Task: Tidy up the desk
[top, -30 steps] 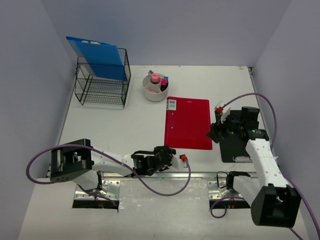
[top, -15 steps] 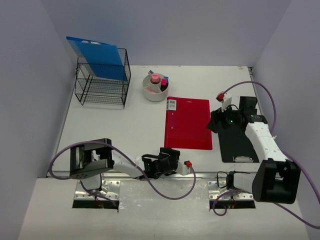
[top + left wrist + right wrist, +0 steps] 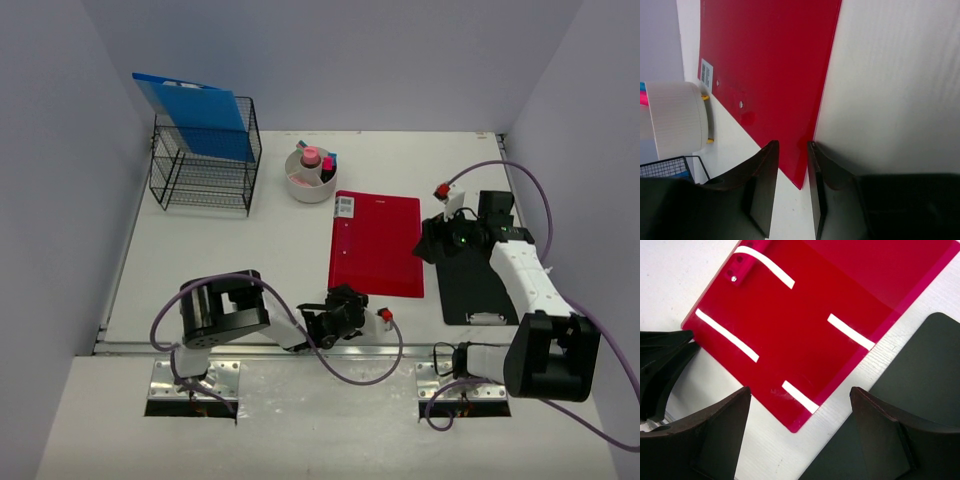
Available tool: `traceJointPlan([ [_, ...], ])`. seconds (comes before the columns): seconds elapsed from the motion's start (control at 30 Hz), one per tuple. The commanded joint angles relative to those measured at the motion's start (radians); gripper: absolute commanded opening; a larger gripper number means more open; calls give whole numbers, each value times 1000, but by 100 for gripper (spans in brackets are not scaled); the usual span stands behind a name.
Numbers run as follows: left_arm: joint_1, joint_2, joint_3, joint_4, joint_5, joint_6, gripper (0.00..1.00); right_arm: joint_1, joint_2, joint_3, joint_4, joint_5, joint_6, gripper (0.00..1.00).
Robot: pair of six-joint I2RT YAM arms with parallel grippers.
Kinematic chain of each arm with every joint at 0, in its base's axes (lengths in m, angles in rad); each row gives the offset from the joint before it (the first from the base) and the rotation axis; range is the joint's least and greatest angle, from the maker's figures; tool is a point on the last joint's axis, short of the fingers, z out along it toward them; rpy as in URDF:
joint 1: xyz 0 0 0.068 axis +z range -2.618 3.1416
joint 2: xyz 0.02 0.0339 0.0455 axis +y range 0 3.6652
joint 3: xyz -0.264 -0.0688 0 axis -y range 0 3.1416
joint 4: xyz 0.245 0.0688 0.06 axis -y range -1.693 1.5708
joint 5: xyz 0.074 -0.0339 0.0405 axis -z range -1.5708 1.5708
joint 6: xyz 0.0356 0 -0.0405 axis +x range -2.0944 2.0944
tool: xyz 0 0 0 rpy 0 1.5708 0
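Note:
The desk is off-white, with a red folder lying flat at its middle and a black clipboard just to the right. My left gripper sits low at the folder's near left corner. In the left wrist view that red corner pokes into the narrow gap of my left gripper, with white desk still showing between the fingers. My right gripper hovers wide open over the folder's right edge. In the right wrist view its jaws straddle a folder corner and the clipboard.
A black wire basket holding a blue folder stands at the back left. A white round holder with pink items sits behind the red folder. A metal rail lines the desk's front edge. Lavender walls enclose the sides.
My left arm has swung right along the front edge, bringing its gripper to the red folder's corner, its jaws now parted. My right gripper shifted slightly back, then held still.

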Motion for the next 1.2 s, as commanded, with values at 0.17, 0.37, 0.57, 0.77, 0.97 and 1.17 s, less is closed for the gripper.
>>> traceJointPlan([
  [0.17,41,119,-11,8,16,73,11,-4,-8,21,29,-12,-6,79],
  [0.37,58,106,-33,72,12,125,0,-3,-39,-14,28,-43,-60,77],
  [0.57,54,-27,-75,45,27,130,0,-3,-144,-71,15,-106,-200,81],
  [0.77,49,-229,-78,-120,56,72,0,-3,-376,-200,-25,-227,-462,88],
  [0.97,49,-323,-45,-240,83,23,0,-5,-614,-474,46,-257,-758,89],
  [1.17,52,-352,-16,-285,91,9,0,-5,-767,-563,36,-375,-747,90],
])
